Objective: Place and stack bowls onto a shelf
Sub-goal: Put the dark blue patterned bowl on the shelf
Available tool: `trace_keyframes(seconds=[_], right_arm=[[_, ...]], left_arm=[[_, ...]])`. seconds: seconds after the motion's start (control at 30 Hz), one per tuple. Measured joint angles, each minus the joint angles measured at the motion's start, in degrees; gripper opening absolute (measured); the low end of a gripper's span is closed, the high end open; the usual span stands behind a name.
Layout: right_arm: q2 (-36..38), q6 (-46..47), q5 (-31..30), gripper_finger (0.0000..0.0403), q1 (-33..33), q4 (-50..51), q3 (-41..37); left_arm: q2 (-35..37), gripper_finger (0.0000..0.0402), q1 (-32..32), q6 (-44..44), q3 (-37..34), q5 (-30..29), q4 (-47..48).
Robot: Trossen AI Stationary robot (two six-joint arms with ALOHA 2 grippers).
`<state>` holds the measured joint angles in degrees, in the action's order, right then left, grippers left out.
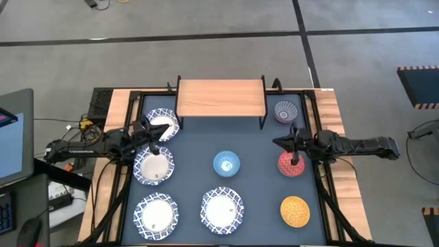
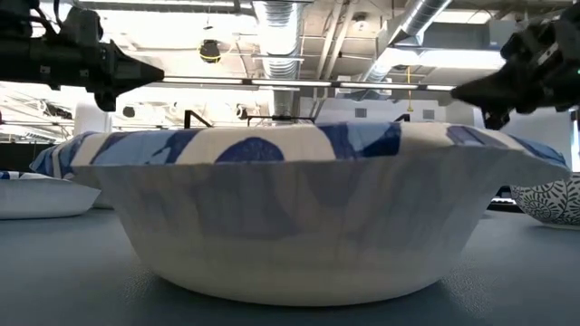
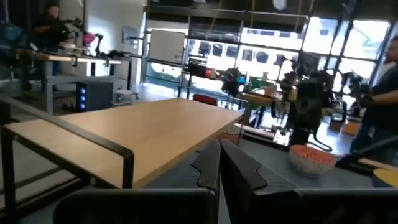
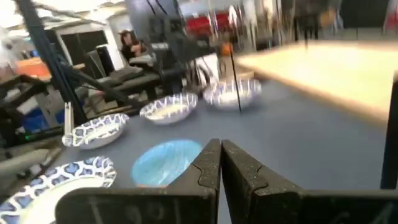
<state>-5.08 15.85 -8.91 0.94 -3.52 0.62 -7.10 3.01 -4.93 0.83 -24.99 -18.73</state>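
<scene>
The shelf [image 1: 221, 98] with its light wooden top stands at the table's far edge and carries no bowls. Four wide white bowls with blue rims sit on the table's left and middle: [image 1: 162, 122], [image 1: 153, 167], [image 1: 156, 213], [image 1: 222, 209]. The light blue bowl [image 1: 226, 163] sits mid-table, the grey-blue bowl [image 1: 285, 111] to the right of the shelf, the red bowl [image 1: 291, 165] and yellow bowl [image 1: 295, 210] on the right. My left gripper [image 1: 153, 131] [image 3: 219, 163] hangs shut above the two far-left white bowls. My right gripper [image 1: 280, 142] [image 4: 221, 163] hangs shut just beyond the red bowl.
Black frame rails [image 1: 134, 116] run along the table's left and right sides. The shelf's thin black legs [image 1: 262, 122] stand on the dark table top. In the low view both arms hang well above the near white bowl [image 2: 308, 217]. People stand in the room beyond the table.
</scene>
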Motion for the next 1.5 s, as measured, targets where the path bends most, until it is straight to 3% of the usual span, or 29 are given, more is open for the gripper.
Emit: trace_keyframes(seconds=[0.17,0.3,0.4,0.53,0.63,0.8,0.97,1.23,1.5], right_arm=[[-4.67,15.99,-16.87,0.004,5.43,-1.39,0.18],[-9.11,17.03,-17.16,0.004,12.01,0.87,5.43],[-13.6,22.03,-18.7,0.004,18.99,14.67,14.35],[-23.3,26.04,-16.37,0.0041,29.3,36.14,26.97],[-31.13,24.85,-13.56,0.0053,35.54,43.39,32.59],[-43.2,20.95,-8.28,0.0097,44.3,44.61,37.24],[-51.47,19.63,-5.33,0.0153,49.66,44.5,39.3],[-53.38,17.54,-4.75,0.0218,52.33,46.83,40.24],[-57.46,17.56,-4.35,0.0223,54.02,48.69,38.36]], left_arm=[[-1.91,0.0,0.25,0.88,-0.14,-0.97,-0.24],[-6.11,0.0,1.55,0.72,-0.12,1.14,-1.87],[-10.17,0.0008,2.64,0.77,1.25,2.13,-2.24],[-16.05,0.0037,3.84,2.44,4.13,2.96,-2.35],[-20.41,0.0067,4.54,3.91,6.16,3.31,-2.29],[-25.89,0.0106,5.59,4.87,8.38,3.08,-2.26],[-28.96,0.0118,5.88,4.02,8.72,-0.24,-2.27],[-29.71,0.0119,5.88,3.38,8.76,-2.39,-2.2],[-29.74,0.0119,5.88,1.71,8.38,-2.3,-1.32]])
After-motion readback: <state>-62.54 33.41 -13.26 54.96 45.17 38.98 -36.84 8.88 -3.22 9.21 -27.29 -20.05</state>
